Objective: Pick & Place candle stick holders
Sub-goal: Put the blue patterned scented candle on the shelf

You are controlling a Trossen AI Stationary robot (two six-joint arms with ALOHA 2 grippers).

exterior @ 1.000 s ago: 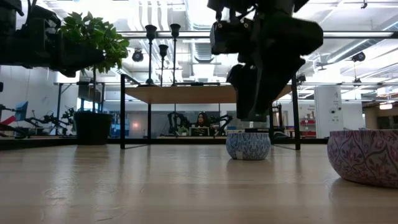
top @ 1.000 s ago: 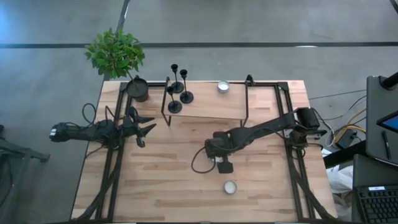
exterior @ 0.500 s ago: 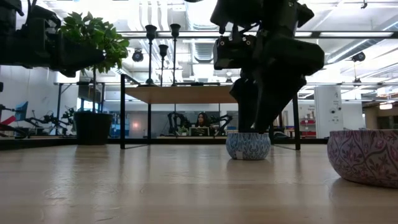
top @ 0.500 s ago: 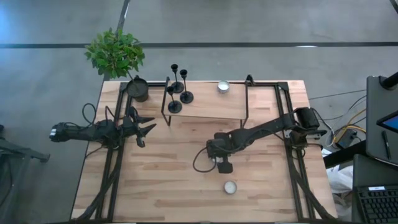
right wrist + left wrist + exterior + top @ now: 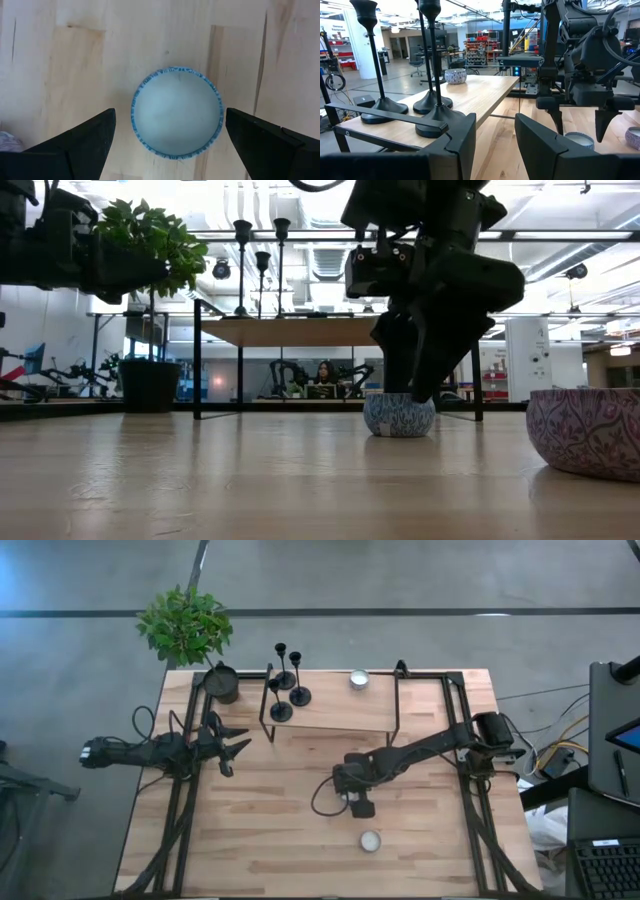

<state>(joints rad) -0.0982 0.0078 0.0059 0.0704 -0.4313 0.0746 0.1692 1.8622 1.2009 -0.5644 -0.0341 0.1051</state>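
- Right gripper [image 5: 356,806] hangs pointing straight down over the middle of the pale wooden table [image 5: 260,840], its two dark fingers [image 5: 85,137] spread as wide as they go and holding nothing; they straddle a low round tealight cup with a blue-patterned wall [image 5: 177,113], which sits centred in the gap, clear of both fingers;
- in the low view the fingertips reach about the cup's rim [image 5: 399,414]; a round cup has no long axis, so a short drop and a squeeze looks like the coming move;
- a second patterned cup [image 5: 370,841] stands nearer on the table, a third [image 5: 359,679] on the far raised wooden shelf [image 5: 340,710] beside three black thin-stemmed candlesticks [image 5: 288,682];
- left gripper [image 5: 232,747] waits at the left, part open, empty.
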